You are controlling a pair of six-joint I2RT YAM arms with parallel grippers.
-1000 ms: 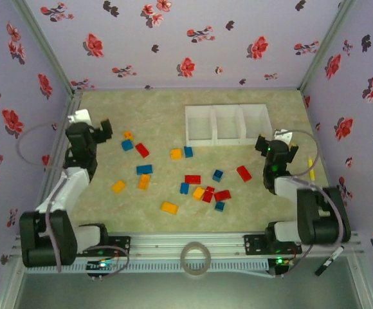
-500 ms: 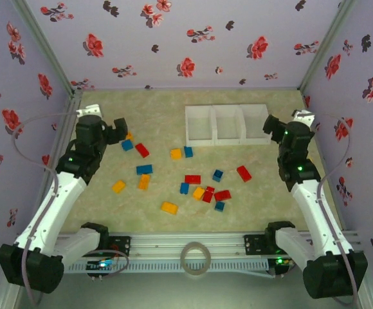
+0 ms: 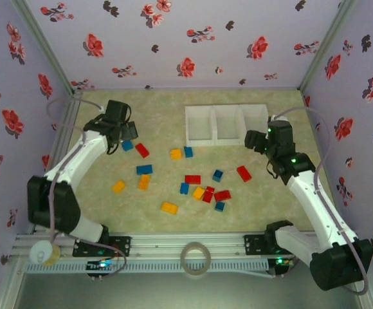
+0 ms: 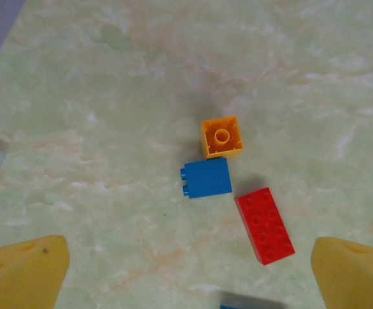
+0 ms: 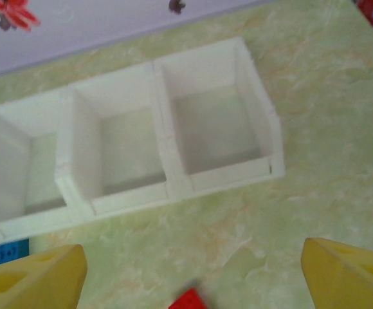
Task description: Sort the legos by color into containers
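Note:
Red, blue and orange legos lie scattered over the green table, most of them in a loose cluster at the middle. My left gripper hangs open over the back-left group: an orange brick, a blue brick and a red brick lie ahead of its yellow fingertips, nothing between them. The containers, a white three-compartment tray, look empty. My right gripper is open just in front of the tray's right end, a red brick at the view's bottom edge.
Flowered walls close in the table on three sides. A tape roll lies on the near rail between the arm bases, and another roll sits beside the left arm's base. A blue brick lies near the tray's left end.
Both arms have unfolded and reached inward. The left gripper swung to the back-left bricks; the right gripper came in front of the tray's right end.

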